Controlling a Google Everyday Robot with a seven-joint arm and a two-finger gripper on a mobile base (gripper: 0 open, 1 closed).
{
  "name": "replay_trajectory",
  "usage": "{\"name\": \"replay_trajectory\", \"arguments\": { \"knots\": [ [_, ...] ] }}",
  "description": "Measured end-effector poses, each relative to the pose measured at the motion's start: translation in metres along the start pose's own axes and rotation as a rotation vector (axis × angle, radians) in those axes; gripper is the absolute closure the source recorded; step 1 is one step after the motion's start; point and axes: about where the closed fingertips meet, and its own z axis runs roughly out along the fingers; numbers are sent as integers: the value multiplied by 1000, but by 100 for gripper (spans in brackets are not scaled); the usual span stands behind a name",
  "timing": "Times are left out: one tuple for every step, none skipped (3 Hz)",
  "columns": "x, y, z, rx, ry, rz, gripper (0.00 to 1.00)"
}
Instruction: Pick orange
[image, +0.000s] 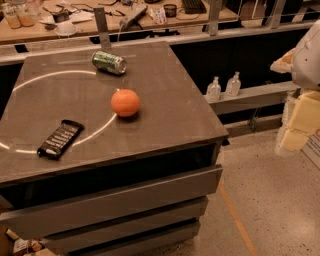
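Observation:
The orange (125, 102) is a round, bright orange fruit standing near the middle of the grey counter top (165, 95). A green drink can (109, 62) lies on its side behind it, toward the counter's far edge. My gripper (296, 127) shows as pale cream blocks at the right edge of the camera view, under a white arm part (306, 60). It hangs off to the right of the counter, over the floor and well apart from the orange.
A black snack bar wrapper (60, 138) lies at the counter's front left. Two small clear bottles (223, 86) stand on a low ledge to the right. A cluttered wooden desk (100, 22) runs behind. Drawers sit below the counter top.

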Motion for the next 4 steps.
{"name": "replay_trajectory", "arguments": {
  "knots": [
    [-1,0,0,-1,-7,2,0],
    [-5,-1,-3,-8,-70,17,0],
    [-8,-1,-2,-16,-109,24,0],
    [-30,-11,39,-62,-294,73,0]
  ]
}}
